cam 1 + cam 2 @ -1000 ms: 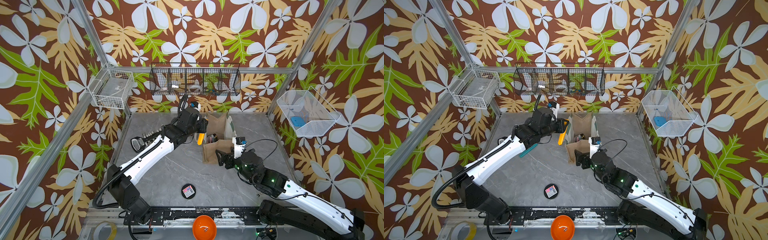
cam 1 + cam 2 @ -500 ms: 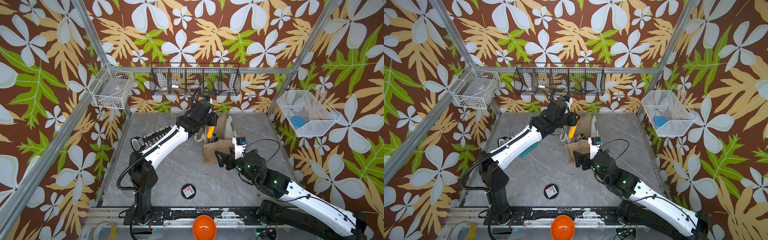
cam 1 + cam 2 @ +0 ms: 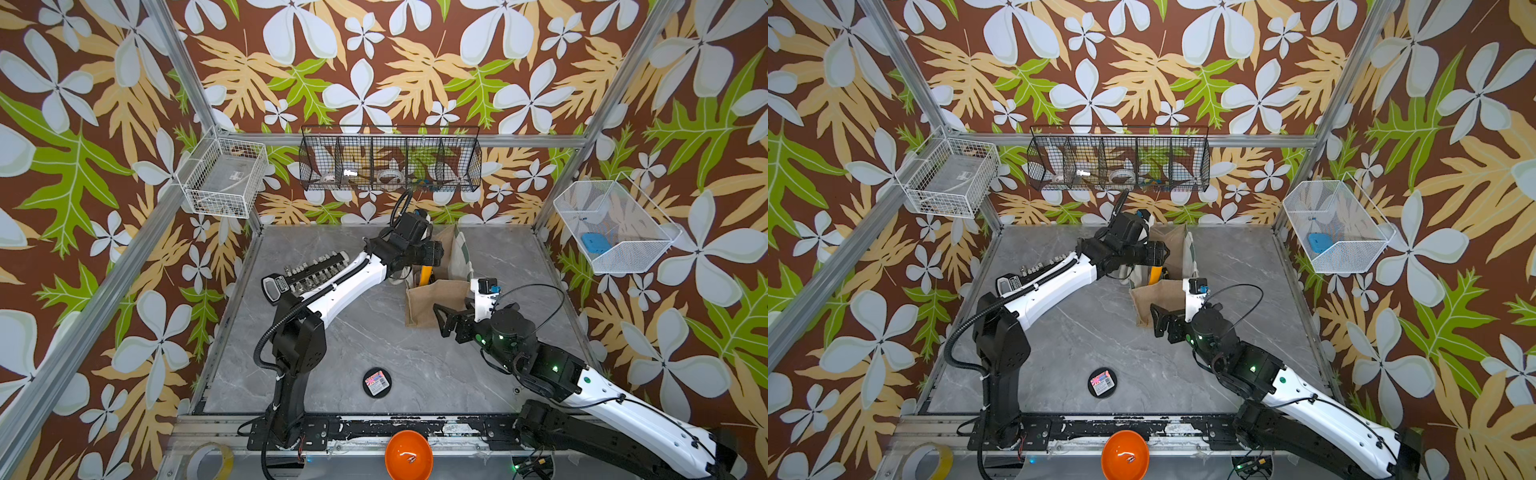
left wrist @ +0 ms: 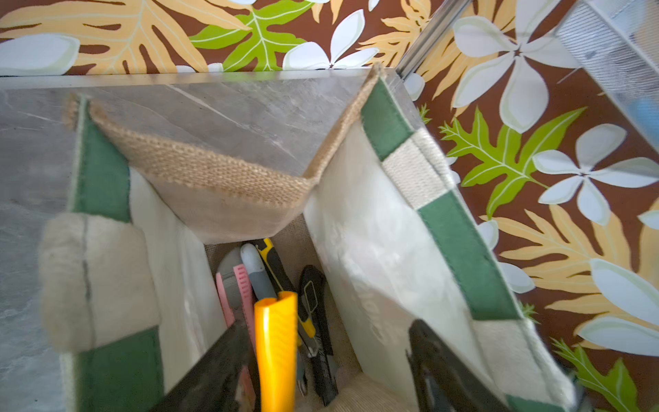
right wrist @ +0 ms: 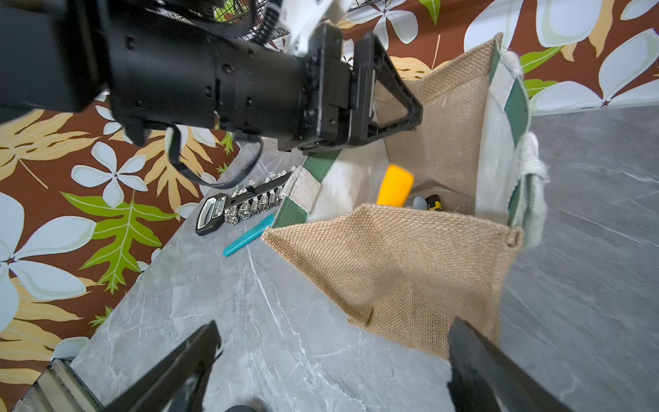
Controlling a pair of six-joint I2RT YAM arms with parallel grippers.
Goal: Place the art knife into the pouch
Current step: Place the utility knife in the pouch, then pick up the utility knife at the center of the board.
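Left hand [image 4: 328, 326]: spread wide above the open pouch [image 4: 228, 178], gripping nothing.
Art knife [image 4: 276, 349]: yellow, inside the pouch, between the left hand's jaws, close to one.
Long axis: near upright, slightly tilted; lower end toward the pouch floor, upper end toward the hand.
Right hand [image 5: 337, 323]: spread, empty, just beside the pouch's burlap side.

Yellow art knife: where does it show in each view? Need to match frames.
In a top view: art knife in the open mouth of the pouch.
In a top view: art knife, same spot in the pouch mouth.
Left wrist: art knife inside the pouch, over other cutters.
Right wrist: art knife behind the near burlap side.
Shared landmark: the pouch's green-trimmed rim.
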